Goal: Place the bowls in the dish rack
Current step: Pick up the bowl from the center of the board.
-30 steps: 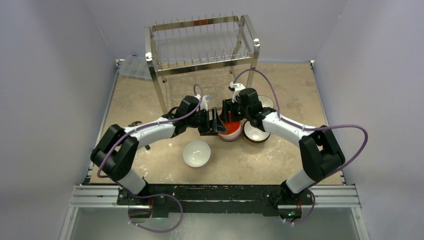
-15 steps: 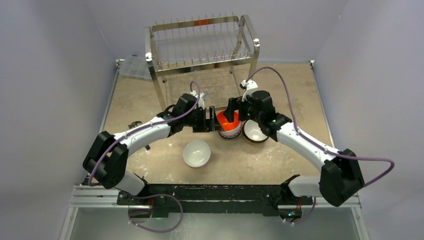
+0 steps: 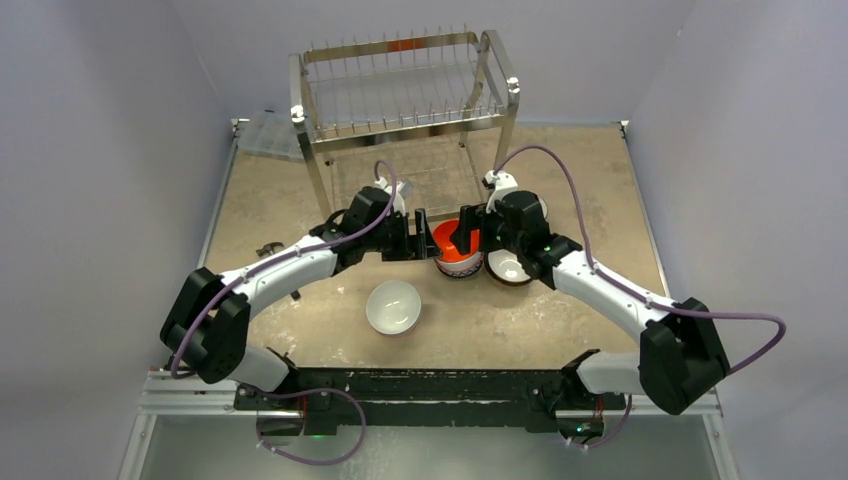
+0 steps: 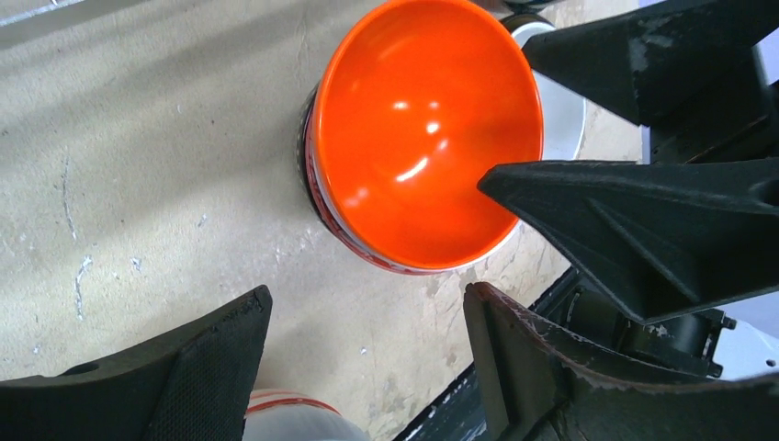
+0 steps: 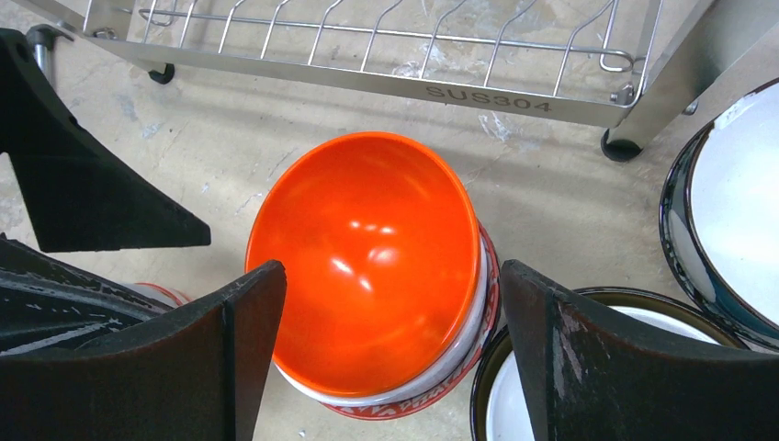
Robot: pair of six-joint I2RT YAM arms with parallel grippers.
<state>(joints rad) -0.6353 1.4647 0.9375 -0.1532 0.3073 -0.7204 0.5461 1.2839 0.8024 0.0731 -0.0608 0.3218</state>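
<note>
A bright orange bowl (image 3: 450, 239) (image 4: 427, 138) (image 5: 367, 257) lies tilted inside a red floral bowl (image 3: 459, 267) (image 5: 459, 381) on the table, in front of the dish rack (image 3: 400, 90) (image 5: 367, 55). My left gripper (image 3: 420, 233) (image 4: 358, 312) is open just left of the stack, with only table between its fingers. My right gripper (image 3: 467, 231) (image 5: 390, 271) is open, and its fingers straddle the orange bowl without touching it. A white bowl (image 3: 393, 306) sits nearer the bases. Two white bowls with dark outsides (image 3: 509, 268) (image 5: 735, 220) sit right of the stack.
A clear plastic box (image 3: 265, 135) lies at the back left beside the rack. Something orange (image 3: 403, 44) shows on the rack's top tier. The rack's leg (image 5: 620, 142) stands close behind the stack. Walls close in the table on the left, right and far sides.
Both grippers have opened wider. The right arm swung its elbow outward and the left wrist drew slightly toward the rack. The orange bowl now shows uncovered, resting in the red floral bowl.
</note>
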